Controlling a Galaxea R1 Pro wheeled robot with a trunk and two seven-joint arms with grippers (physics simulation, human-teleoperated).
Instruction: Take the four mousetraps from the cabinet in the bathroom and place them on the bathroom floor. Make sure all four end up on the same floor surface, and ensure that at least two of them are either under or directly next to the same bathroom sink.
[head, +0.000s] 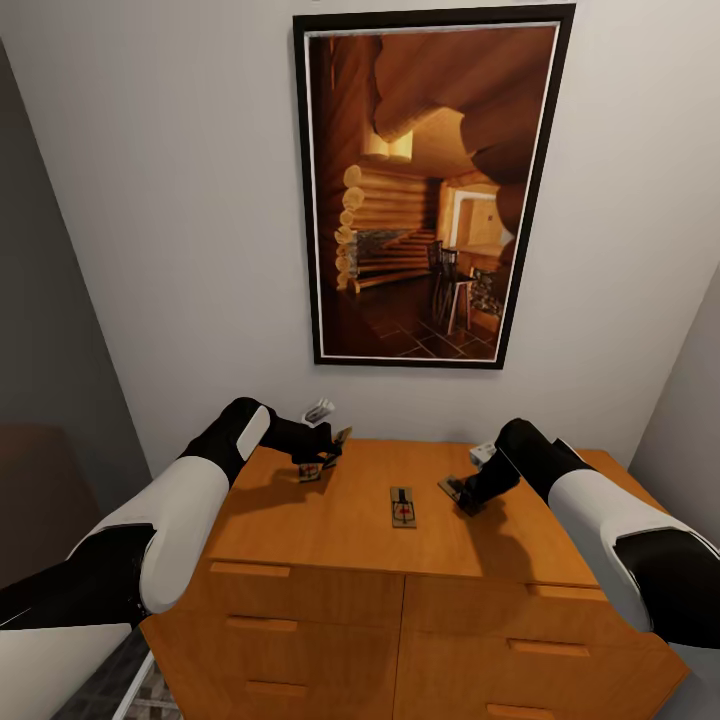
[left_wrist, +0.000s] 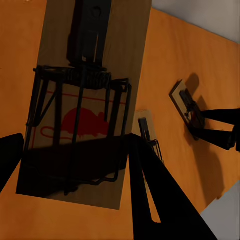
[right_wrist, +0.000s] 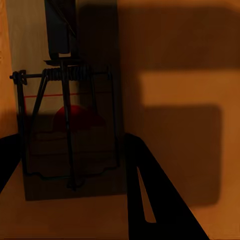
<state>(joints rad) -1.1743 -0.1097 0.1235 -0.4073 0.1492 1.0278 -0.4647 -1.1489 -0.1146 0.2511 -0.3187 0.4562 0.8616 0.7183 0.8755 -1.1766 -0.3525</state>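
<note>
Mousetraps sit on the cabinet (head: 330, 530) top, w/ both arms reaching over it from the near side. One trap (head: 403, 507) lies flat near the middle of the orange-brown wooden surface, between the two grippers and touching neither; red mark and dark wire visible on its tan board.

Left gripper (head: 322, 462) is over the back-left part of the surface, clamped on a second trap (head: 341, 437) that's tilted up off the wood. Left wrist view: that trap (left_wrist: 82, 100) is up close, board edges between the dark fingers (left_wrist: 150, 195), red rodent mark and wire spring clear. Same view shows the middle trap (left_wrist: 145, 127) past the finger, and further off the right gripper (left_wrist: 212, 129) w/ another trap.

Right gripper (head: 463, 497) is over the right-centre of the surface, closed on a third trap (head: 449, 488), held at a slant w/ its shadow on the wood. Right wrist view: that trap (right_wrist: 70, 125) sits between the dark fingers (right_wrist: 145, 195), in shade, red mark dim, coil spring across the board.

Cabinet front shows two columns of drawers w/ wooden bar handles (head: 249, 569). Above it a dark-framed picture (head: 430, 190) of a log-cabin interior hangs on the white wall (head: 180, 200). A bit of patterned tile floor (head: 130, 690) shows at lower left.
</note>
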